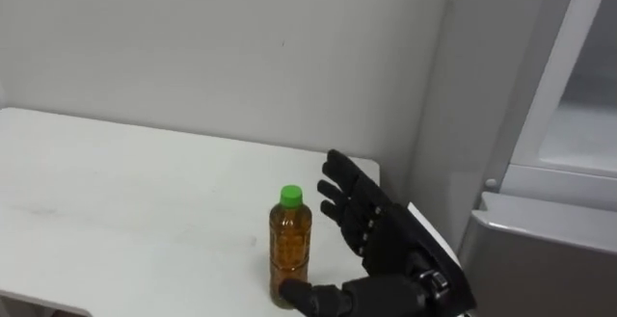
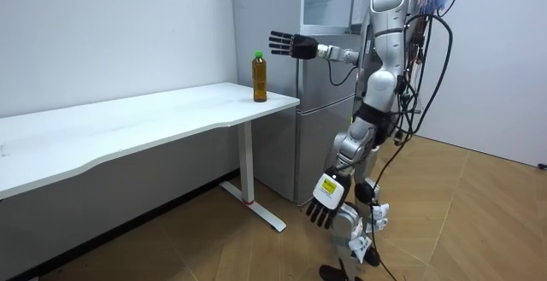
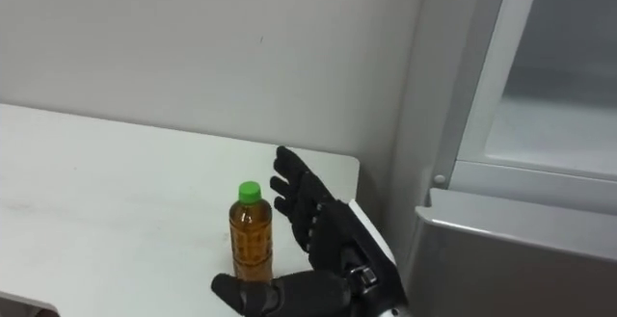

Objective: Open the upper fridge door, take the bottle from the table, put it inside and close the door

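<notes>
White table (image 1: 116,192): amber, green-capped bottle (image 1: 289,250) upright; right hand (image 1: 371,225) splayed beside, thumb perhaps touching.

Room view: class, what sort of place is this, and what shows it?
Probably a test room set up like a kitchen corner, not a lived-in home: a grey fridge beside a long white table, bare walls, and a single bottle on the table.

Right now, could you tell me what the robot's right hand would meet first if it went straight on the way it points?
Probably the white wall behind the white table: the open black right hand points past the green-capped amber plastic bottle, though its thumb may clip it; depth is unclear.
</notes>
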Robot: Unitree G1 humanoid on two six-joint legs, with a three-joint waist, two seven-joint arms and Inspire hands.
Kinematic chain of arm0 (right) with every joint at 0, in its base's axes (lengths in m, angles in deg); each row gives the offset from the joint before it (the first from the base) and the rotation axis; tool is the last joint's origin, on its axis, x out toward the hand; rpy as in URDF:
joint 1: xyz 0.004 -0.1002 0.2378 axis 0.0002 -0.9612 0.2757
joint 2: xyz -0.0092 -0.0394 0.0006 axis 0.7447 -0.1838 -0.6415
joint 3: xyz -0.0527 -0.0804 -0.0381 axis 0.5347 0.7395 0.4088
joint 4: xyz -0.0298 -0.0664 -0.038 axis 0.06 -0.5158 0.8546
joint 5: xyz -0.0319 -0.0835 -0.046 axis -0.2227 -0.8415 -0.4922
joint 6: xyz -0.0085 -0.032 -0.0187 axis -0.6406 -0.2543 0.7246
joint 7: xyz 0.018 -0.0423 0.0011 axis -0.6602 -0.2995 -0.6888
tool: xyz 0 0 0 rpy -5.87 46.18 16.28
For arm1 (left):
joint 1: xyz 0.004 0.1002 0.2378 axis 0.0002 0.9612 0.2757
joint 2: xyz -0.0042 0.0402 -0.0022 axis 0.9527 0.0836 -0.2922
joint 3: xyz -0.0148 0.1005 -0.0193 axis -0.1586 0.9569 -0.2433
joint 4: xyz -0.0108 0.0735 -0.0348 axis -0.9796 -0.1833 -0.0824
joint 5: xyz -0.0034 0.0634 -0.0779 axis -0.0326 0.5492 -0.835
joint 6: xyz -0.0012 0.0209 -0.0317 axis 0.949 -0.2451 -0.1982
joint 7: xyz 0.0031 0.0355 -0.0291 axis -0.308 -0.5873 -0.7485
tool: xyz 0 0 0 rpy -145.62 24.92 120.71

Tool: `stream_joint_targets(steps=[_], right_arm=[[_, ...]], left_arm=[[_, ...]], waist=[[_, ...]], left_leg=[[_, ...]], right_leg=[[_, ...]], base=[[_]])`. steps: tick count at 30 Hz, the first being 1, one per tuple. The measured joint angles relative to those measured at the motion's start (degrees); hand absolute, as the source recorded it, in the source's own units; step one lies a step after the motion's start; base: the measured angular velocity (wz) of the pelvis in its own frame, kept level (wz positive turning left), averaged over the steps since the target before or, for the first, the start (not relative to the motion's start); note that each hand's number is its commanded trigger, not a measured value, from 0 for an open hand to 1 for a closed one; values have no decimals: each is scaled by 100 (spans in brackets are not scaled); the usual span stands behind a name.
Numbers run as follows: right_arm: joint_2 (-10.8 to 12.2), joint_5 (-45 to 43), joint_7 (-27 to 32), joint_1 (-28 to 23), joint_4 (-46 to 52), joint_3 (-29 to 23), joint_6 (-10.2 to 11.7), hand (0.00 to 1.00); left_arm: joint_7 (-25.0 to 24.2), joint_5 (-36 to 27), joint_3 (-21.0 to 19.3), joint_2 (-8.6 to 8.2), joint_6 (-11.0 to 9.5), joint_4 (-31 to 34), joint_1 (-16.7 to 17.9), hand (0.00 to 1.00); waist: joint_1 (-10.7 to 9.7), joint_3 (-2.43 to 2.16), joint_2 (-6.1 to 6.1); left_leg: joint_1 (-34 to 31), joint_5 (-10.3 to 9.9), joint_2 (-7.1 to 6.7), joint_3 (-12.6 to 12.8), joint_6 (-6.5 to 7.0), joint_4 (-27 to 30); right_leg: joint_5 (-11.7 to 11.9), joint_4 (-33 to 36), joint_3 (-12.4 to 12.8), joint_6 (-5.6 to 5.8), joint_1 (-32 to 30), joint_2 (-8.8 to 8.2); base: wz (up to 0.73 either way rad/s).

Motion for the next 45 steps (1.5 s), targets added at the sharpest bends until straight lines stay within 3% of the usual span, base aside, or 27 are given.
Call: stream_joint_targets(steps=[3,11,12,18,26,31,36,43,45], right_arm=[[1,9,232,86,-330,6,47,0],[6,516,892,126,-912,47,121,0],[12,580,981,152,-929,49,161,0],[45,573,1501,289,-1044,99,500,0],[33,579,1960,308,-1210,203,604,0],[33,574,2138,429,-1637,443,594,0],[20,296,2215,511,-1764,438,571,0],[18,-94,2140,569,-1905,441,561,0],[18,-93,2133,569,-1957,448,442,0]], left_arm=[[82,2,60,-21,3,2,-3,0],[252,345,60,-189,3,-9,2,0],[276,352,55,-189,3,-17,16,0],[317,485,64,-205,1,-18,122,0],[316,493,161,-208,16,-17,153,0],[311,498,161,-208,63,-9,133,0],[240,615,158,-208,258,46,131,0],[150,616,158,-204,261,88,145,0],[113,614,158,-203,261,132,161,0]], waist=[[0,30,70],[148,-12,161],[166,-1,175],[236,14,191],[272,9,193],[282,-7,174],[286,-11,182],[291,-11,167],[291,-3,154]], left_leg=[[-14,1,-18,-70,2,-5],[36,24,-66,-140,33,-12],[88,24,-67,-164,33,-21],[37,25,-75,-261,33,-13],[-33,70,-160,-350,82,-23],[-38,74,-175,-388,87,-2],[-70,85,-192,-390,100,-3],[-45,121,-257,-392,155,-28],[-33,131,-265,-392,171,-35]], right_leg=[[-8,-2,-55,10,-3,-11],[-25,5,-123,41,38,-52],[-25,4,-129,41,81,-52],[-29,0,-257,47,101,-62],[-52,-1,-272,80,77,-120],[-55,5,-305,92,97,-131],[-71,7,-448,112,97,-170],[-88,32,-562,163,132,-248],[-96,31,-597,191,183,-279]], base=[[5],[4],[8],[6],[7],[5],[7],[10],[12]])
